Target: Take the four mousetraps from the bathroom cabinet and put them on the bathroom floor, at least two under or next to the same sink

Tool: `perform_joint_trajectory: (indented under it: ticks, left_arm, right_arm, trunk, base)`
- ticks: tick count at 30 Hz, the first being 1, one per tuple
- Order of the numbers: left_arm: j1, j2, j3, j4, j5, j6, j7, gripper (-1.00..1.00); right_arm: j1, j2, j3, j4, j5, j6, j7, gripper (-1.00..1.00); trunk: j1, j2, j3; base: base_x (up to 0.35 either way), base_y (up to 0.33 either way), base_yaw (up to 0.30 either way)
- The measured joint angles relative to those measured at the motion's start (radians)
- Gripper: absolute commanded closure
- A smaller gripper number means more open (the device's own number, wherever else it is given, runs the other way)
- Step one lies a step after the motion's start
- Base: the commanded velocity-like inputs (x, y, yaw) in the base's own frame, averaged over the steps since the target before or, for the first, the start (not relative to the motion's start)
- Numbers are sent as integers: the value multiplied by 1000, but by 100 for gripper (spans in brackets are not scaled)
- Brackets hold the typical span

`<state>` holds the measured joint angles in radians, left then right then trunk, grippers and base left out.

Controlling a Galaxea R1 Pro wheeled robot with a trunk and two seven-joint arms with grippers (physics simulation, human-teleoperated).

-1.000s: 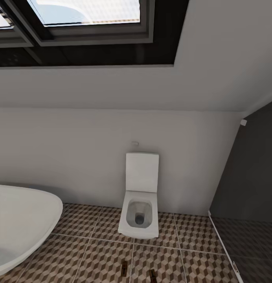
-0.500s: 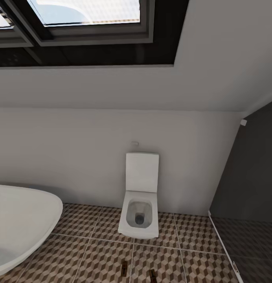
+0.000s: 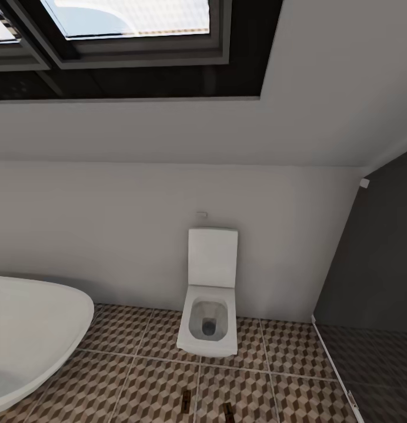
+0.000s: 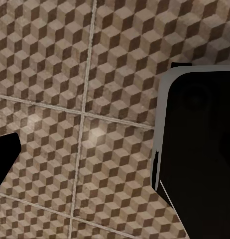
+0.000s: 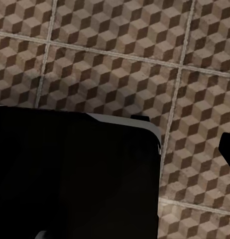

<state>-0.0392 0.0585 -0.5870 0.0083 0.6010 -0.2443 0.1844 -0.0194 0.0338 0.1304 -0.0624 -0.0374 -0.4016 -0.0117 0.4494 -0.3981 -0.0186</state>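
The head view looks across the bathroom at a square white toilet (image 3: pixel 207 294) against a pale grey wall, with the rim of a white bathtub (image 3: pixel 33 335) beside it and a dark-framed skylight (image 3: pixel 130 26) overhead. Two small dark objects lie on the patterned floor (image 3: pixel 139 388) at the bottom edge of the picture: one (image 3: pixel 186 399) and another (image 3: pixel 229 409) just beside it. They may be mousetraps, but they are too small to tell. The cabinet and the sink are out of sight, so progress cannot be judged beyond those two pieces; at least two traps seem left to fetch. Both wrist views look down on tiles and a dark robot body part (image 4: pixel 199 149); whether either tool is clenched or released, I cannot tell.
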Motion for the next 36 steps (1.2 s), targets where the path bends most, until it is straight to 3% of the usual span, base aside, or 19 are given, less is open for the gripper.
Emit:
perform_joint_trajectory:
  ticks: [36]
  left_arm:
    - [0, 0, 0, 0, 0, 0, 0, -100]
  right_arm:
    - [0, 0, 0, 0, 0, 0, 0, -100]
  trunk:
    - [0, 0, 0]
  base:
    - [0, 0, 0]
